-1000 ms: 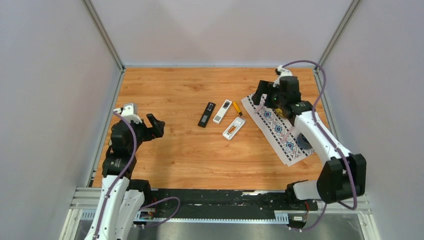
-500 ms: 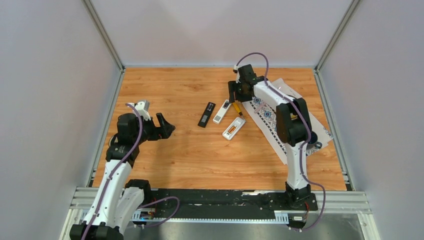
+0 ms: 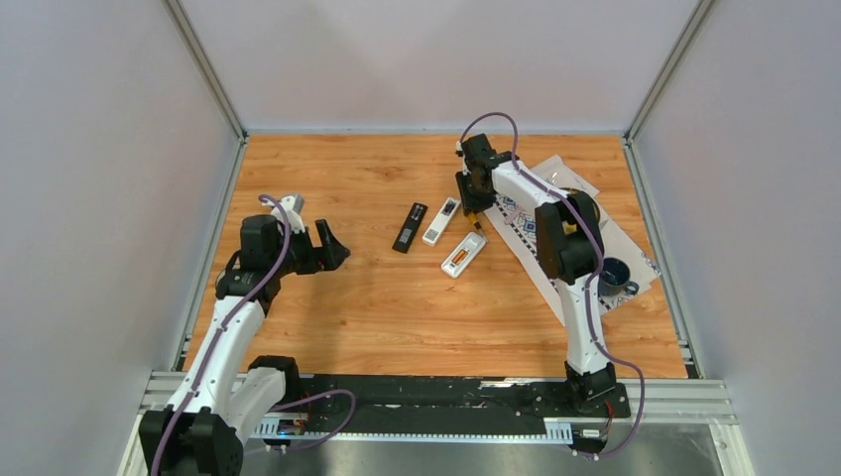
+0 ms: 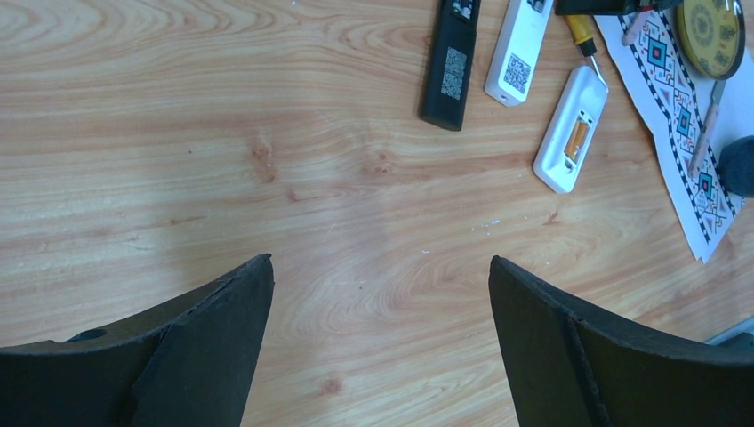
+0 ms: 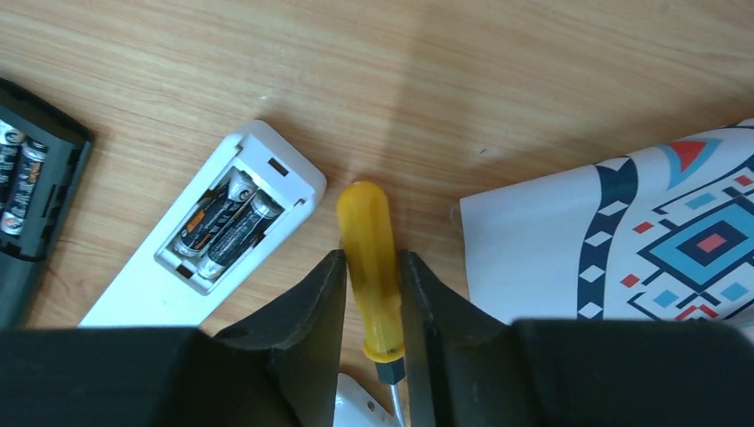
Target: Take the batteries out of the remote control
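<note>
Three remotes lie back-up mid-table: a black remote (image 3: 409, 226), a white remote (image 3: 441, 220) and a second white remote (image 3: 463, 255). All have their battery bays uncovered. Dark grey batteries (image 5: 227, 222) sit in the first white remote (image 5: 187, 267), more batteries (image 5: 22, 182) in the black one, and an orange battery (image 4: 576, 142) in the second white one. My right gripper (image 5: 372, 253) is shut on the yellow handle of the screwdriver (image 5: 373, 258), which lies on the wood beside the white remotes. My left gripper (image 4: 381, 260) hangs open over bare wood, well left of the remotes.
A patterned cloth (image 3: 555, 256) lies at the right with a dark blue cup (image 3: 613, 273) on it. A round yellow patterned disc (image 4: 711, 36) and thin sticks (image 4: 707, 142) also rest on the cloth. Grey walls enclose the table on three sides.
My right arm swung left from over the cloth to the screwdriver, and its jaws closed on the yellow handle. My left arm reached slightly forward and to the right, still open.
</note>
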Robot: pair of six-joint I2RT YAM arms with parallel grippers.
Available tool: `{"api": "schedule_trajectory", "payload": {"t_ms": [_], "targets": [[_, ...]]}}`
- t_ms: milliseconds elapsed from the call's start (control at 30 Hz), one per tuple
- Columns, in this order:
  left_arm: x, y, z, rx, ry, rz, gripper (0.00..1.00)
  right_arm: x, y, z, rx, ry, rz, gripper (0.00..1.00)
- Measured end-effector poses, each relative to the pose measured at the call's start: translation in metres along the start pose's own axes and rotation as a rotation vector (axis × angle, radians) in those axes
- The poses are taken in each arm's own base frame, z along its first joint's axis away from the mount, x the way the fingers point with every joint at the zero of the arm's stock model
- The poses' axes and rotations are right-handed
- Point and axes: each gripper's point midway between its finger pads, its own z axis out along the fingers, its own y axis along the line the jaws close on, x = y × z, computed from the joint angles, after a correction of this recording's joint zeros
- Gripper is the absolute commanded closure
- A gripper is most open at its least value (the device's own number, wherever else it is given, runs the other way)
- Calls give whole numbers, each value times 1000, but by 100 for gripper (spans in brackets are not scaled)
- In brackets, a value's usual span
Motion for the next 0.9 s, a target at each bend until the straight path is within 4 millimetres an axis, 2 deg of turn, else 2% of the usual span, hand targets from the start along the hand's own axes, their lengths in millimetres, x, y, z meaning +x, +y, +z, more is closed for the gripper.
{"api": "schedule_trajectory", "payload": {"t_ms": [33, 67, 100, 300, 433, 533, 733, 833, 900], "targets": [[-2, 0, 0, 1, -2, 2, 4, -1, 0, 1, 1, 1, -1, 79], [-4, -1, -1, 2, -7, 6, 5, -1, 0, 2, 4, 4, -4, 98], [-5, -2, -1, 4, -11, 8, 6, -3, 1, 1, 7, 1, -8, 100], [-11, -3, -10, -9, -35, 28, 6, -4, -5, 1, 55, -7, 6, 100], [-8, -6, -20, -23, -41, 47, 6, 13, -7, -19, 63, -4, 27, 100], [-8, -16, -26, -15, -33, 76, 6, 18, -1, -53, 24, -52, 53, 100], [-9, -65, -27, 106, -14, 154, 7, -1, 30, -155, -175, -321, 126, 100], [-1, -101, -23, 210, 3, 186, 8, 2, 41, -186, -262, -410, 147, 100], [4, -125, -17, 279, 18, 192, 9, 14, 46, -197, -311, -425, 163, 100]]}}
